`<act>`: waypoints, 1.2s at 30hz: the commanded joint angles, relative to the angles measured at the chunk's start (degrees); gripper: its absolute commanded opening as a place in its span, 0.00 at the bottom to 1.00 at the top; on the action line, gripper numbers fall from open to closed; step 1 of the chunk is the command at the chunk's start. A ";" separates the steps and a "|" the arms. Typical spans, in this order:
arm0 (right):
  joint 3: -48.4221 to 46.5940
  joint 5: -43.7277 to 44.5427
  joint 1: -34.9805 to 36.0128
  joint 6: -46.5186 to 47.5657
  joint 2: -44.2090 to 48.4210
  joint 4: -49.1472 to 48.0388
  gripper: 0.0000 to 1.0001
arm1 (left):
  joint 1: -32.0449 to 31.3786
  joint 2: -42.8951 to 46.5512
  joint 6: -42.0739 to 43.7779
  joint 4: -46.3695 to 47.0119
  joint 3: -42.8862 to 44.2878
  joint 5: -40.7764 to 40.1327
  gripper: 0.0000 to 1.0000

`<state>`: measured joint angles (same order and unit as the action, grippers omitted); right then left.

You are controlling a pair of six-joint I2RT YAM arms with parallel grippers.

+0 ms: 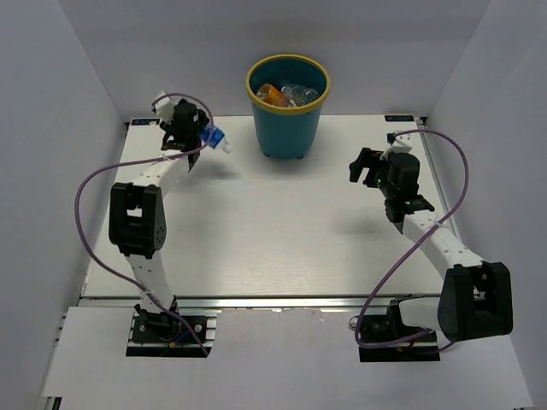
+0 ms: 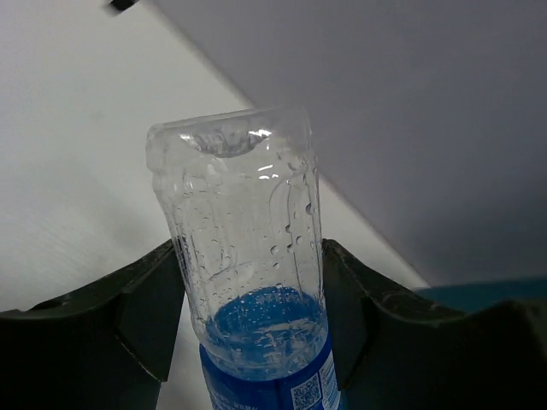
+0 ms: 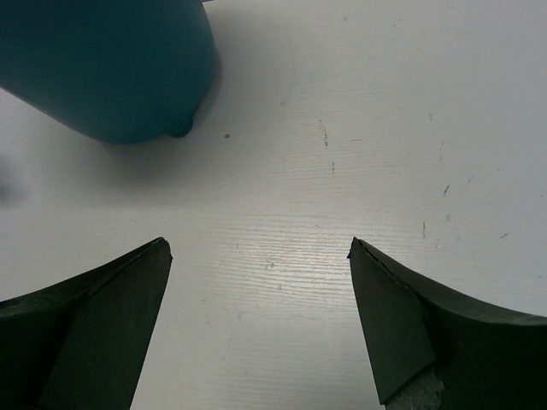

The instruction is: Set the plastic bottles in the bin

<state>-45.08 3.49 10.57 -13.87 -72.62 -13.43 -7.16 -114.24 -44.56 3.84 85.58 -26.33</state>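
- The right hand [image 1: 369, 167] is hanging over the right side of the tabletop [image 1: 282, 231], nearer the arm bases than anything else in play. Its jaws are standing wide apart and carrying nothing. Its wrist view is showing only bare surface between the two fingers [image 3: 102, 325].
- Further back on the left, the left hand [image 1: 192, 130] is gripping a plastic bottle [image 1: 215, 139], with the jaws partly closed against both sides of its body. The bottle is hanging above the far left part of the tabletop, to the left of the bin and apart from it.
- In the left wrist view the plastic bottle [image 2: 244, 248] is looking clear and thin-walled, with droplets clinging inside and its base pointing up toward the camera. A blue label [image 2: 273, 384] with a small printed code is wrapping the part nearest the hand. Its cap is not showing in that view.
- At the far edge, the bin [image 1: 286, 128] is standing upright, teal with a yellow rim.
- Several bottles [image 1: 289, 94] are already lying inside it, orange and clear ones together.
- Judging from this, the task is nearing its end. The held bottle is looking like the last one outside the bin, waiting to be carried over the rim and let go.
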 commanded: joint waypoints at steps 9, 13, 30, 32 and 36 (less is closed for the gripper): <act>1.13 1.17 -0.20 1.12 2.04 -2.39 0.89 | -12.17 14.66 21.35 24.46 5.99 -5.65 0.37; 1.22 1.61 -0.28 1.30 2.04 -2.39 0.89 | -12.97 11.51 21.97 28.50 10.47 -3.22 0.37; 1.22 -2.08 -0.28 0.69 0.37 -4.23 0.89 | -17.98 -20.32 36.21 28.51 49.94 2.33 0.49; 1.31 -1.91 -0.28 0.42 0.46 -4.23 0.89 | -17.98 -22.34 36.64 29.99 51.09 2.51 0.49; 3.06 -3.05 -0.29 -0.72 1.43 -7.30 0.89 | -18.07 -25.50 38.05 32.37 52.66 0.93 0.52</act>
<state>-43.53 1.56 10.50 -13.52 -72.44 -16.23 -25.30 -140.62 -8.45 31.99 134.23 -24.86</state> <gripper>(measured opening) 0.895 0.695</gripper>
